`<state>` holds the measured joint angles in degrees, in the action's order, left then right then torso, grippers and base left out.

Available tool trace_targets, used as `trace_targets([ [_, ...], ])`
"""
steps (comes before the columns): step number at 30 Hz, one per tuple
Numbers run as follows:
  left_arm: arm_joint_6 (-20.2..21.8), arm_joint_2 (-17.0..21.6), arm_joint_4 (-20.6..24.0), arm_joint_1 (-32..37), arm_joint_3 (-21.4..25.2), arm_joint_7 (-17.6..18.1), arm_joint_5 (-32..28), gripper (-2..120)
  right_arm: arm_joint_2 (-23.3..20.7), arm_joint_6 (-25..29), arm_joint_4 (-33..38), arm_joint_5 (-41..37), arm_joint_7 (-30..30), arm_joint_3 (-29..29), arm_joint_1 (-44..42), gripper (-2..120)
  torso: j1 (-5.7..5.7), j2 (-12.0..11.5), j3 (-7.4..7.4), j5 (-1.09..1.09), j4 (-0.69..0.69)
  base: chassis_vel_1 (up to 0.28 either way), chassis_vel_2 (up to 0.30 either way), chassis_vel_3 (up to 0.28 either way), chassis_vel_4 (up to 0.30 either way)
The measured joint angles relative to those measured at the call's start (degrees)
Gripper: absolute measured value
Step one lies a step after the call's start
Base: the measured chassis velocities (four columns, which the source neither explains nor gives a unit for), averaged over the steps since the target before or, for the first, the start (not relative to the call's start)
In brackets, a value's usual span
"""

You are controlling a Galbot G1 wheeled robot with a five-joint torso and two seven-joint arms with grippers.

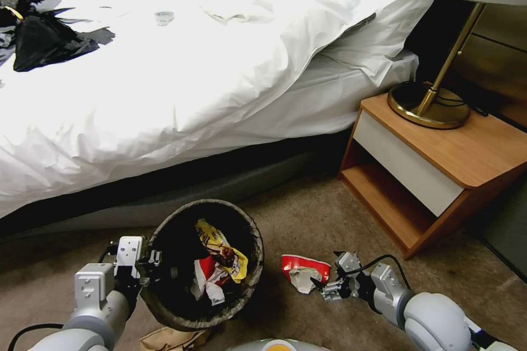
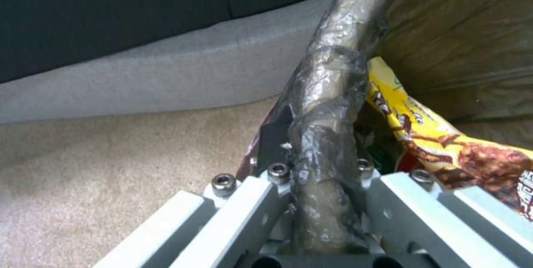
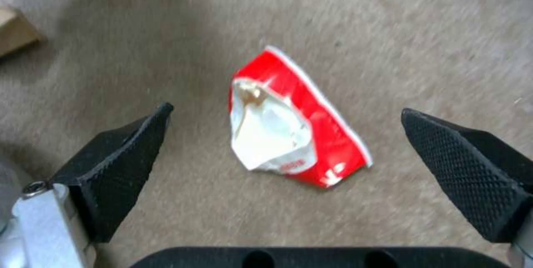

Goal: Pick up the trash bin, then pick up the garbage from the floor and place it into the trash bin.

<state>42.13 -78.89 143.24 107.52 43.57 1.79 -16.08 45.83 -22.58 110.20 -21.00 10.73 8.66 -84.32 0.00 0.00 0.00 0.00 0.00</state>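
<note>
The trash bin [image 1: 219, 204], round with a dark liner over its rim, is off the carpet in front of the bed. My left gripper [image 1: 149, 264] is shut on the bin's left rim [image 2: 327, 105], which runs between its fingers [image 2: 250, 201]. Inside the bin lie a yellow snack wrapper [image 1: 222, 249] [image 2: 444, 143] and a red-white wrapper [image 1: 206, 279]. Another piece of garbage, a red-white wrapper [image 1: 303, 271] [image 3: 294, 135], lies flat on the carpet right of the bin. My right gripper [image 1: 324, 285] [image 3: 286, 109] hovers just above it, open, one black finger [image 3: 122, 151] on each side.
The white bed and its grey base [image 1: 230, 181] run across the back. A wooden nightstand [image 1: 439, 164] with a brass lamp [image 1: 433, 101] stands at the right. A brown paper piece [image 1: 170, 337] lies on the carpet below the bin. Open carpet surrounds the fallen wrapper.
</note>
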Motion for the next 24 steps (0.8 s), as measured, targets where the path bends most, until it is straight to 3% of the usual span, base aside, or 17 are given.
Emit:
trace_targets([
  [24, 0.0, -0.25, 0.0, 0.17, -0.09, 0.01, 0.27, 1, 6.71, 0.3, -16.98, 2.41, -1.58, -7.77, 11.47, 100, -0.01, 0.0, 0.0, 0.0, 0.0, 0.0, 0.0, 0.0, 0.0],
])
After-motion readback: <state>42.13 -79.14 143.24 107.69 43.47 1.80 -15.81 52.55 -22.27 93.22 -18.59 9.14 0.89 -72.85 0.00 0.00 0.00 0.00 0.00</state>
